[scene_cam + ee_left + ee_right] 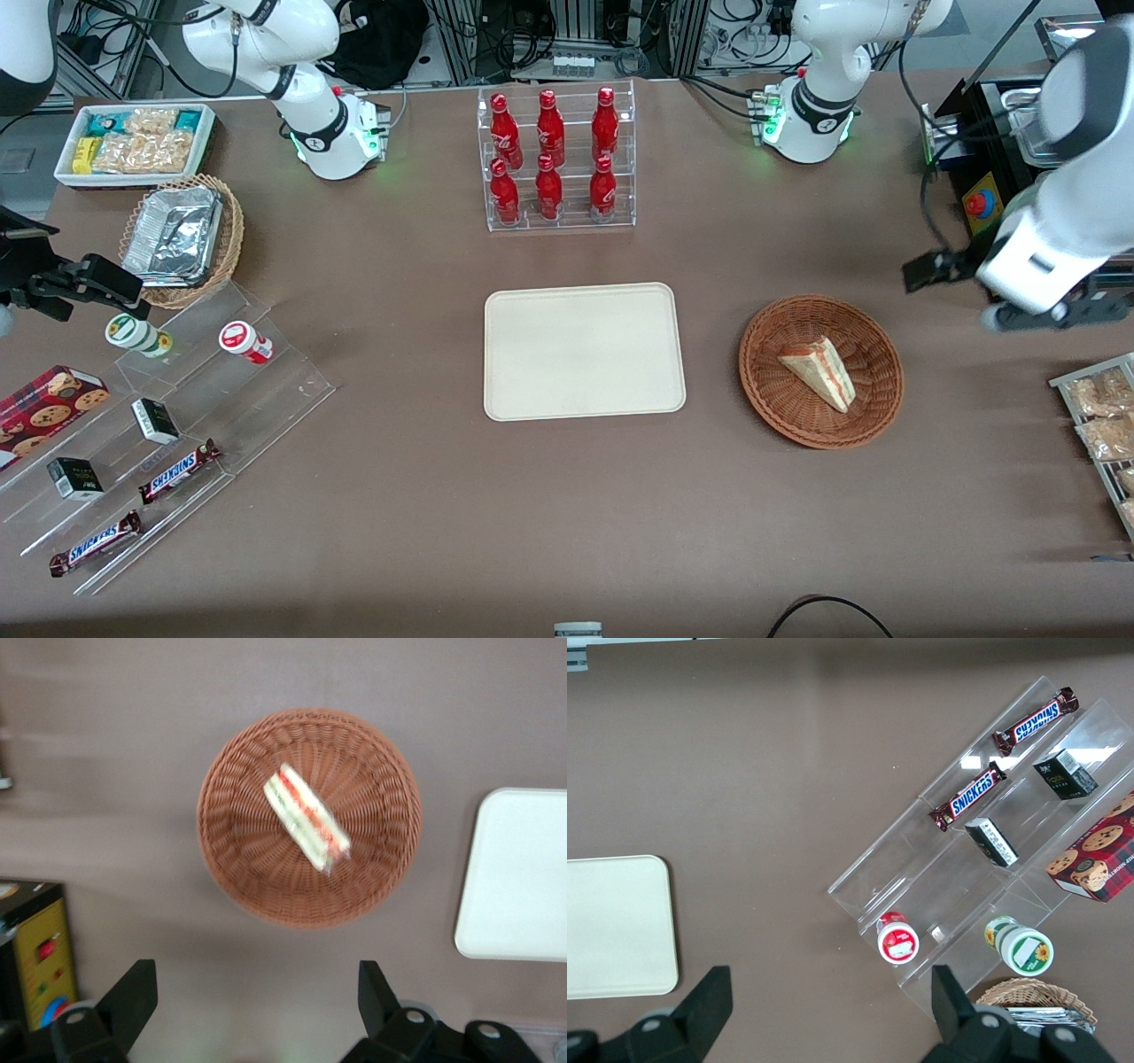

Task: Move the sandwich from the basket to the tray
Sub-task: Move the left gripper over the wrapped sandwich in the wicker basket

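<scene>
The gripper [257, 1005] shows only its two dark fingertips, spread wide, with the finger bases cut off by the wrist picture's edge. Beside it, the tray [514, 877] runs out of frame, so only one rounded end is visible. The sandwich [306, 817] in the basket [230, 859] ahead of the claw is blurred.

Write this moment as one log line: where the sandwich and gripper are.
sandwich: in basket | tray: nothing on it | gripper: open, above table beside basket, holds nothing | step: grasp not yet begun
</scene>
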`<control>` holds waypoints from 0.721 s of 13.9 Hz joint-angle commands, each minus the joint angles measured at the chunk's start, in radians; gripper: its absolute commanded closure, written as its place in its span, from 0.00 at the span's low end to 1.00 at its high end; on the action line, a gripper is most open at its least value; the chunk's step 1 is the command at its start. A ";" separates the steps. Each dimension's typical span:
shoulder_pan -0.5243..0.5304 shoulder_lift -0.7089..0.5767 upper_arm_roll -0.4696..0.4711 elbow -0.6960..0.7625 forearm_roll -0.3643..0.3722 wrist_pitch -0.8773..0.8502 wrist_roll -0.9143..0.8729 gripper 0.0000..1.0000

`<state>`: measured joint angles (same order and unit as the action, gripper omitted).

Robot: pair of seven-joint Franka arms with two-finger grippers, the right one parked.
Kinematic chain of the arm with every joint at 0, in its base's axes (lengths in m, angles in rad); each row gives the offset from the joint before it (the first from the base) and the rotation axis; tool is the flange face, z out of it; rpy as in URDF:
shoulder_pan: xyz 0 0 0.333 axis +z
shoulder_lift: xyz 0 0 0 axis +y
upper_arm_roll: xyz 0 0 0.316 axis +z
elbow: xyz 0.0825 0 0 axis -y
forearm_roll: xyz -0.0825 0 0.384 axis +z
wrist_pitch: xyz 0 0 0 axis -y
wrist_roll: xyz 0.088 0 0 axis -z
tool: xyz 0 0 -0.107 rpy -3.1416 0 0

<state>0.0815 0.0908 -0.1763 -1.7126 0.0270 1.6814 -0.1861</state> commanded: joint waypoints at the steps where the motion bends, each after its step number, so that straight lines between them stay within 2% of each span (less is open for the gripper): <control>1: -0.009 -0.029 -0.003 -0.180 0.005 0.202 -0.138 0.00; 6: -0.014 -0.010 -0.012 -0.355 0.002 0.469 -0.452 0.00; 10: -0.022 0.041 -0.046 -0.432 -0.002 0.627 -0.722 0.00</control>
<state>0.0693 0.1144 -0.2009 -2.1167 0.0256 2.2503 -0.7974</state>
